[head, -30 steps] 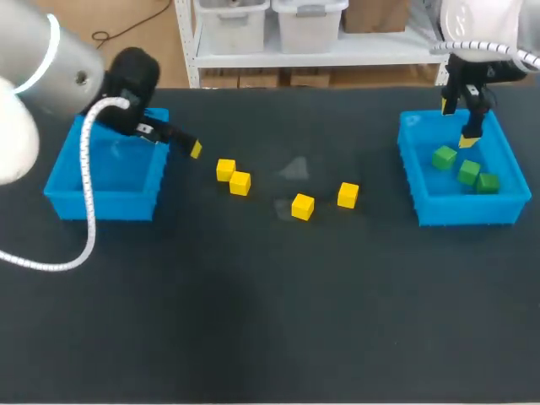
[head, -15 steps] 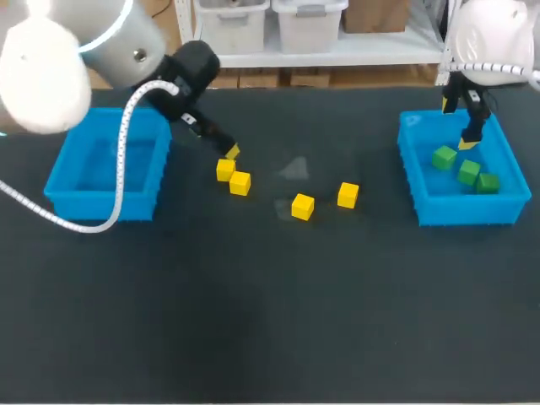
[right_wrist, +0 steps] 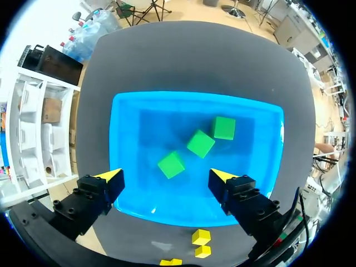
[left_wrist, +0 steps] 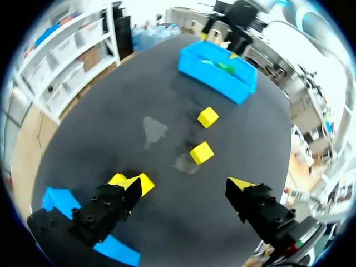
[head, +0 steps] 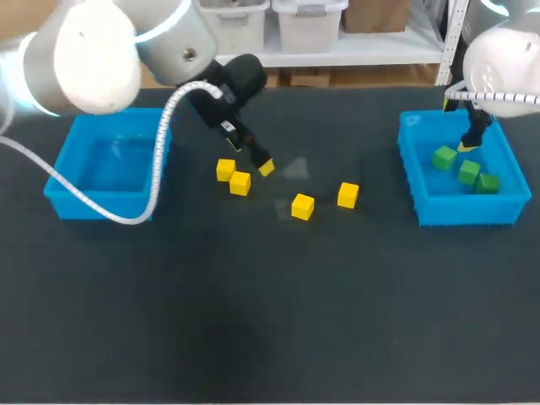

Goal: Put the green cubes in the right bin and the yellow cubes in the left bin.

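As my left gripper (left_wrist: 185, 183) hangs open, empty, beside yellow cubes (head: 225, 170), my right gripper (right_wrist: 166, 176) gapes, empty, above the right bin (right_wrist: 121, 139).

This looks like a robotics lab. Two white and grey robot arms with cables, the left arm (head: 110, 51) and the right arm (head: 506, 59), come in over a dark, plain worktop (head: 270, 321). On it are simple test items: a blue left bin (head: 101, 207), a blue right bin (head: 468, 211), small yellow cubes (head: 303, 206) and green cubes (head: 469, 172).
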`<action>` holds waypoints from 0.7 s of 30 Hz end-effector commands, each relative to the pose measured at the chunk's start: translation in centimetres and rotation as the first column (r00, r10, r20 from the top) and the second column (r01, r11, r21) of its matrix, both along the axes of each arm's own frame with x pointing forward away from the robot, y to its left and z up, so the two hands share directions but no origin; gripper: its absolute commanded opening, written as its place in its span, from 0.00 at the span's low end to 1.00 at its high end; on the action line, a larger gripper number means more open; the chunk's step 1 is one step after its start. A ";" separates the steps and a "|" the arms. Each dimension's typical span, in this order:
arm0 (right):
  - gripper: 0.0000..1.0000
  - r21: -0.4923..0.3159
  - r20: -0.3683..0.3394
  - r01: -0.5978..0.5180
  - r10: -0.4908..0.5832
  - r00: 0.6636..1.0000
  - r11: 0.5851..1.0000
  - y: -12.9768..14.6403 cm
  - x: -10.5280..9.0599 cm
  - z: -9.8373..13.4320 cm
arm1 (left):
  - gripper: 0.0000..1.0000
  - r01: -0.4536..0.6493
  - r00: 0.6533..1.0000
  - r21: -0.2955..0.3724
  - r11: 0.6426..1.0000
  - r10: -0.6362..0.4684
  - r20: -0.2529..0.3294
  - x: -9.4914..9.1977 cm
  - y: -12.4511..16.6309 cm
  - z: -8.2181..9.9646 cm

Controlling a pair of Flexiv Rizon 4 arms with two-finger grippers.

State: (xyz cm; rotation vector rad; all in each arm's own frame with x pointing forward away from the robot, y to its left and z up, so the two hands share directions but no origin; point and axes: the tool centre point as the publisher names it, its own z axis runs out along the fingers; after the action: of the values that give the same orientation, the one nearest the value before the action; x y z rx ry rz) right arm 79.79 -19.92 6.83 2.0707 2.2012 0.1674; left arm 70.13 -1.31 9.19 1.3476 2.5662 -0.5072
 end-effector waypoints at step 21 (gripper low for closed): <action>1.00 0.014 0.274 -0.002 -0.002 0.962 1.000 -0.1 -0.7 0.0 | 1.00 -0.046 0.968 0.276 0.960 0.112 -0.226 -0.9 -7.1 -6.0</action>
State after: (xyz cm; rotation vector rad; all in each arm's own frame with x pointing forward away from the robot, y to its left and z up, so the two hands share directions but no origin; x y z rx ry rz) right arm 79.70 -19.93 6.84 1.9891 2.1165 0.3281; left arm 68.95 -7.59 3.44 1.2492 2.8566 -0.4146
